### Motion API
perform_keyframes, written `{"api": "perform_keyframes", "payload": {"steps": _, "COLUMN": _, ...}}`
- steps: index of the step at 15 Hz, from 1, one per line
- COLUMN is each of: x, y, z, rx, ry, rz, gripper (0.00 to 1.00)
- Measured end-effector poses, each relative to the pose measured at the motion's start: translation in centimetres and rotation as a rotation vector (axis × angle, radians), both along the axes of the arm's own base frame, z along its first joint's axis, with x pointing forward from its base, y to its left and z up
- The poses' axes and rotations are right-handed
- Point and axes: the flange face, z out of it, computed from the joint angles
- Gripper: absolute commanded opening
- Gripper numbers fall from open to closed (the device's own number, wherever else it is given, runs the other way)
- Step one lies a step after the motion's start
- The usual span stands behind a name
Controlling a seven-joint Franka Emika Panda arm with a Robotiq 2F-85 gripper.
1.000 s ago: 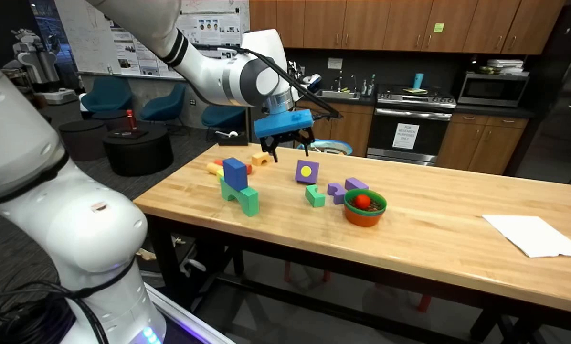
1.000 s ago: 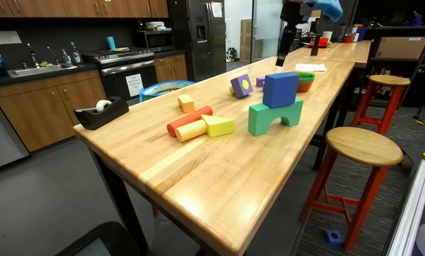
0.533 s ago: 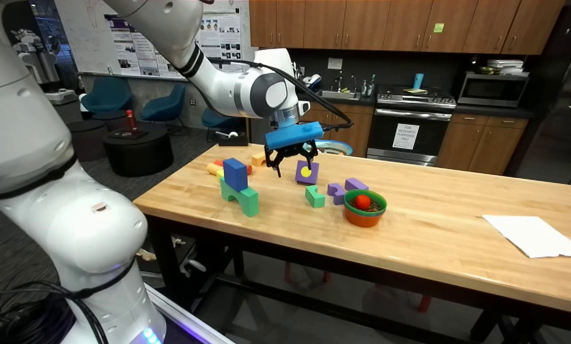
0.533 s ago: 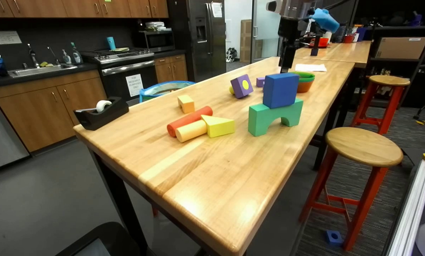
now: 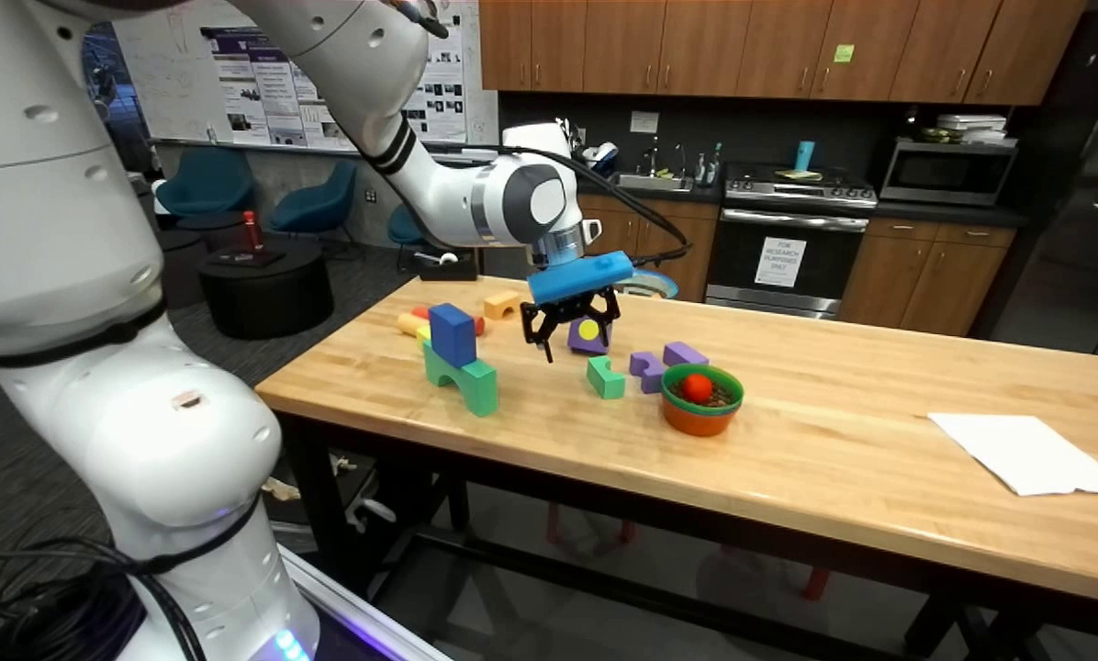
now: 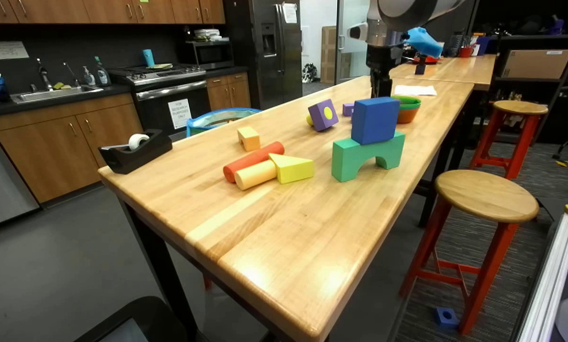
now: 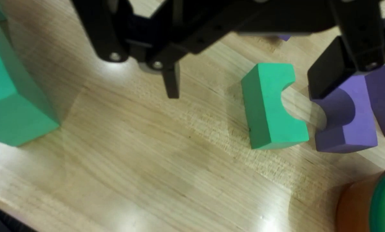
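in an exterior view my claw (image 5: 578,350) hangs spread wide, holding nothing, over the desk (image 5: 834,404), near the small green arch (image 5: 607,382). in an exterior view i can't see that past the blue block (image 6: 375,120). in the wrist view it lies flat, notch toward the purple arch (image 7: 363,129); i'd guess light, slightly soft foam, not slippery, best held across its flat ends.

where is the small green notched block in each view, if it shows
In an exterior view: green notched block, just below and right of center, left of the orange bowl.
In an exterior view: not visible; orange bowl right of center.
Wrist view: green notched block, right of center.
Shared landmark: the orange bowl, at the wrist view's lower right.
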Motion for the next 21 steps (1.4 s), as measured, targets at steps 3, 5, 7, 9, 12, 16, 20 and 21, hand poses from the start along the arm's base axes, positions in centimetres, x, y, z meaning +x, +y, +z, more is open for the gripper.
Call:
{"api": "perform_keyframes", "payload": {"steps": 3, "x": 0.2, "y": -0.6, "z": -0.6, "rx": -0.015, "ry": 0.015, "rz": 0.004, "gripper": 1.0}}
{"api": "perform_keyframes", "payload": {"steps": 5, "x": 0.4, "y": -0.8, "z": -1.0, "rx": -0.019, "ry": 0.019, "rz": 0.009, "gripper": 1.0}}
{"api": "perform_keyframes", "payload": {"steps": 7, "x": 0.8, "y": -0.8, "z": -1.4, "rx": -0.021, "ry": 0.016, "rz": 0.019, "gripper": 1.0}}
{"api": "perform_keyframes", "payload": {"steps": 9, "x": 1.3, "y": -0.7, "z": -2.0, "rx": -0.021, "ry": 0.013, "rz": 0.031, "gripper": 1.0}}
{"api": "perform_keyframes", "payload": {"steps": 12, "x": 2.1, "y": -0.4, "z": -3.0, "rx": -0.022, "ry": 0.016, "rz": 0.045, "gripper": 1.0}}
{"api": "perform_keyframes", "payload": {"steps": 16, "x": 2.7, "y": -0.9, "z": -4.0, "rx": -0.013, "ry": 0.021, "rz": 0.049, "gripper": 1.0}}
{"api": "perform_keyframes", "payload": {"steps": 20, "x": 2.9, "y": -1.9, "z": -4.5, "rx": 0.002, "ry": 0.023, "rz": 0.046, "gripper": 1.0}}
{"api": "perform_keyframes", "payload": {"steps": 21, "x": 3.0, "y": -2.2, "z": -4.6, "rx": 0.008, "ry": 0.023, "rz": 0.044, "gripper": 1.0}}
